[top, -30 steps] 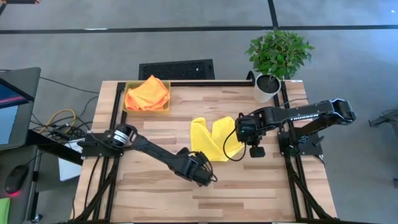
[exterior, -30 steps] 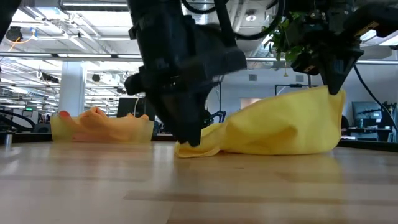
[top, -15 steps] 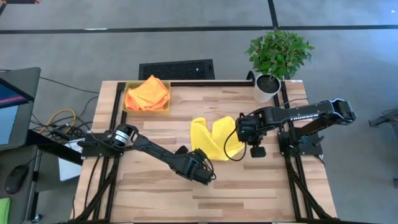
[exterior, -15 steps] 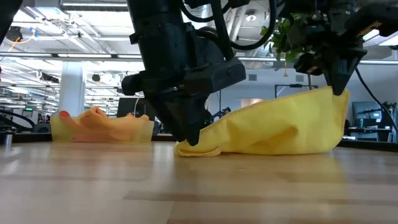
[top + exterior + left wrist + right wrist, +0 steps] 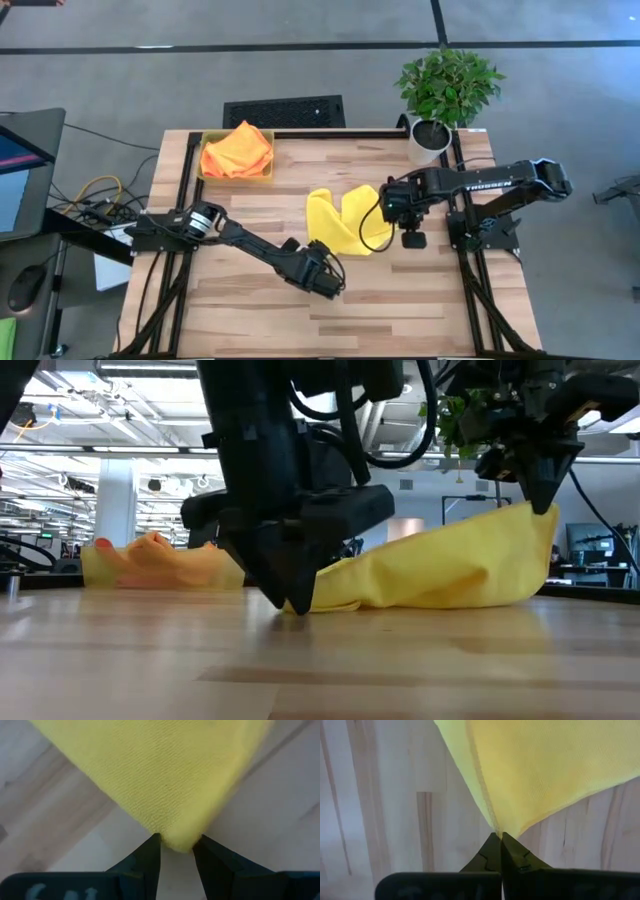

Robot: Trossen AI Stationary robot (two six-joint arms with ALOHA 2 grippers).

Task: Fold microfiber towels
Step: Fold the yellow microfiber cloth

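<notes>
We see right gripper (image 5: pixel 391 214) clamped on yellow towel (image 5: pixel 340 222) mid-frame; left gripper (image 5: pixel 176 851) apart at its corner. Bin (image 5: pixel 210 175) w/ orange towels (image 5: pixel 238 150) upper left, plant (image 5: pixel 447 85) upper right.

Wooden table (image 5: pixel 250 310) is sitting on a black frame over grey floor. Potted plant (image 5: pixel 445 95) in a white pot is standing at the far right corner; translucent yellow bin (image 5: pixel 208 172) is resting at the far left. Black floor vent (image 5: pixel 284 110) is lying beyond the table, cables (image 5: pixel 90 195) trailing beside a monitor (image 5: pixel 20 170) at left.

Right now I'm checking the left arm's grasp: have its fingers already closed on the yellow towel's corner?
No: in the left wrist view the fingers stand apart, the yellow towel corner just reaching the gap between them.
</notes>
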